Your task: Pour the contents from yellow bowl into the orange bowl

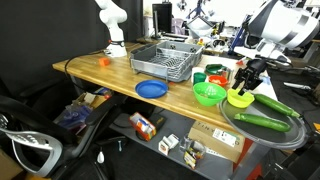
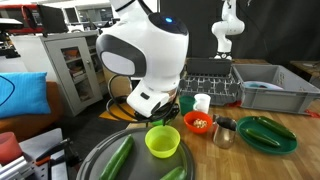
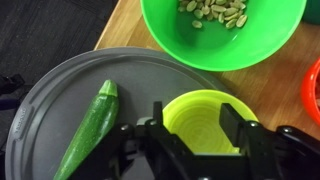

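Gripper hangs just above yellow bowl in an exterior view; green bowl at its 9 o'clock. In an exterior view, yellow bowl sits upright on grey tray, orange bowl at its 1 o'clock, holding pale bits. Wrist view: fingers spread, pinching nothing; yellow bowl empty beneath them, orange bowl at 3 o'clock, frame edge.

The smaller bowl stands on the tray beside a vegetable, larger bowl beyond
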`<act>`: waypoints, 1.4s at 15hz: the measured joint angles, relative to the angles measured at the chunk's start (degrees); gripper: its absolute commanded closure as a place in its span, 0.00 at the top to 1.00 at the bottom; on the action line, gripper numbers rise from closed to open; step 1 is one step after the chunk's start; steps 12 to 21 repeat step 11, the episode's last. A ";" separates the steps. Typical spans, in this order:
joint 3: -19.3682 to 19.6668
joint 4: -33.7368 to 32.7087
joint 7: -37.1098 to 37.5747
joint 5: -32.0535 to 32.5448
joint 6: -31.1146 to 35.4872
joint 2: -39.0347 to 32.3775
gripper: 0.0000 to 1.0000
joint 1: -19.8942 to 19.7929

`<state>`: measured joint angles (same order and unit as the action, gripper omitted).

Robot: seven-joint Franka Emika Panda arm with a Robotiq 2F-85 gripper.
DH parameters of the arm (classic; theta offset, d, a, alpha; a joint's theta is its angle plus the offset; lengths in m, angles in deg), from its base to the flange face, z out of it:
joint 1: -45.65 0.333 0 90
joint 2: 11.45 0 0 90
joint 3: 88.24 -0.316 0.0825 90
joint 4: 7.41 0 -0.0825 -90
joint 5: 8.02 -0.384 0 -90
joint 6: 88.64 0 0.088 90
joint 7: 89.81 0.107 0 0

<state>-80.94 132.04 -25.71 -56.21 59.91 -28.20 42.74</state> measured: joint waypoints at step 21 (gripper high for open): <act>-0.71 -0.66 -2.92 -0.04 0.00 1.02 0.99 0.02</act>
